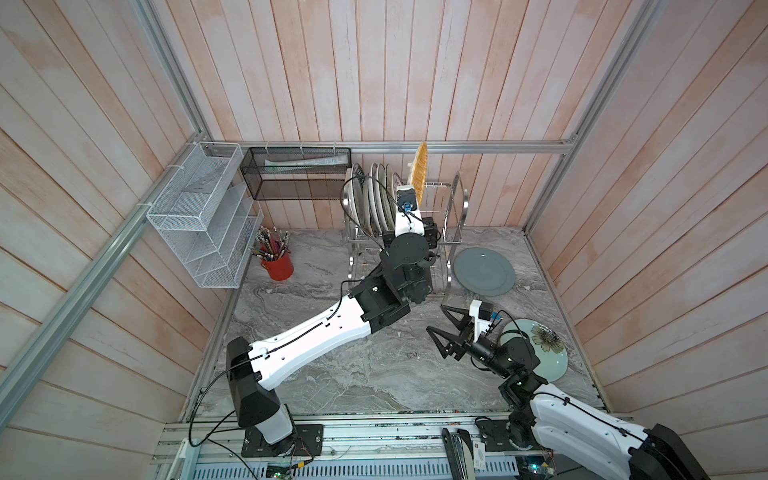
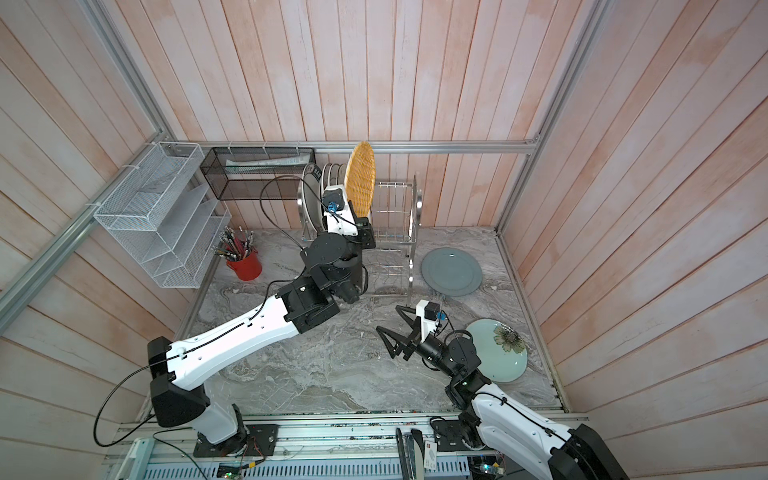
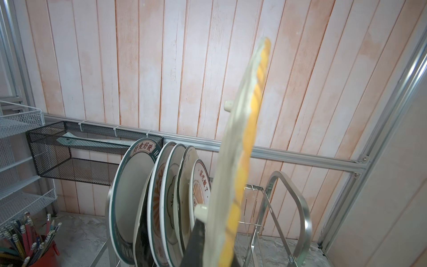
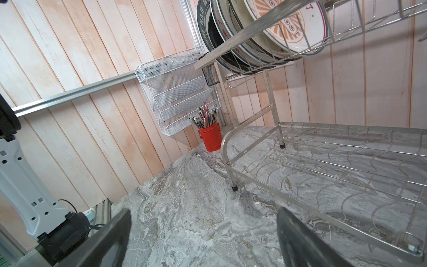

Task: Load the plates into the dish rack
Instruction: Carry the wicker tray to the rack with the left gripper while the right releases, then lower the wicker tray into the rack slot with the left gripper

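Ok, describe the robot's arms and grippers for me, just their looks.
Both arms, left arm and right arm, have white shell links with black joints, and a thin black cable clipped along each. The right gripper has black, triangular open-frame fingers, with a white camera mount behind it.

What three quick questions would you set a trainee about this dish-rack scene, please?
1. How many plates lie flat on the table?
2. True or false: the right gripper holds a plate.
3. The left gripper holds the yellow plate: A flat on the table, B upright at the rack, C flat under the rack.
Key: 1 two, the grey plate and the teal plate; 2 false, it is open and empty; 3 B.
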Motion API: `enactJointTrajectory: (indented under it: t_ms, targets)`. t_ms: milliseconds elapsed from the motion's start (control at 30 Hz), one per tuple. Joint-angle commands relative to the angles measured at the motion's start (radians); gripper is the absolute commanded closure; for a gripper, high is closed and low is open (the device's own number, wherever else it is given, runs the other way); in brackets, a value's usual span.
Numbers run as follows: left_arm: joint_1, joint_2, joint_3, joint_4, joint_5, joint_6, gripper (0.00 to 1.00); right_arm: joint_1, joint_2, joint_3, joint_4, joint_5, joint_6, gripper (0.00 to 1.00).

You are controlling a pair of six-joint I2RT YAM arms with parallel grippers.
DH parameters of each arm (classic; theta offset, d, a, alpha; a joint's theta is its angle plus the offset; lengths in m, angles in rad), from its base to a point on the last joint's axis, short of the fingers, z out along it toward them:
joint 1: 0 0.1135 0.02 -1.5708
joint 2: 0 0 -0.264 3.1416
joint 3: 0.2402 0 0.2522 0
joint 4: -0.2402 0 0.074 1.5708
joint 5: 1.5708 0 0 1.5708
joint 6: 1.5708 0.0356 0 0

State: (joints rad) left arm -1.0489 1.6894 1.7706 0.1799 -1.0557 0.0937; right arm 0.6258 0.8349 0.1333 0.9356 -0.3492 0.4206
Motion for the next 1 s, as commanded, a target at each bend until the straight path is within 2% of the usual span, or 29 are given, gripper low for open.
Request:
enactJointTrajectory:
  t_ms: [0, 233, 467, 600, 667, 967]
  targets:
    - [0.015, 0.058, 0.089, -0.028, 0.011, 0.054, 1.0, 0.006, -0.003, -0.001, 0.025, 0.007, -0.012, 0.02]
    - [0.064, 0.241, 0.401, -0.392, 0.051, -0.103, 1.0, 0.008, -0.016, 0.0, 0.015, 0.018, -0.011, 0.02]
    - [0.082, 0.401, 0.643, -0.571, 0.067, -0.135, 1.0, 0.007, -0.01, 0.001, 0.012, 0.022, -0.007, 0.02]
    - [0.086, 0.431, 0.664, -0.615, 0.08, -0.165, 1.0, 0.008, -0.007, 0.001, 0.011, 0.029, -0.004, 0.02]
    - [0.125, 0.44, 0.664, -0.634, 0.089, -0.209, 1.0, 0.008, -0.005, 0.001, 0.01, 0.031, -0.002, 0.02]
    - [0.156, 0.46, 0.648, -0.635, 0.05, -0.233, 1.0, 0.007, 0.024, 0.008, 0.018, 0.021, 0.001, 0.02]
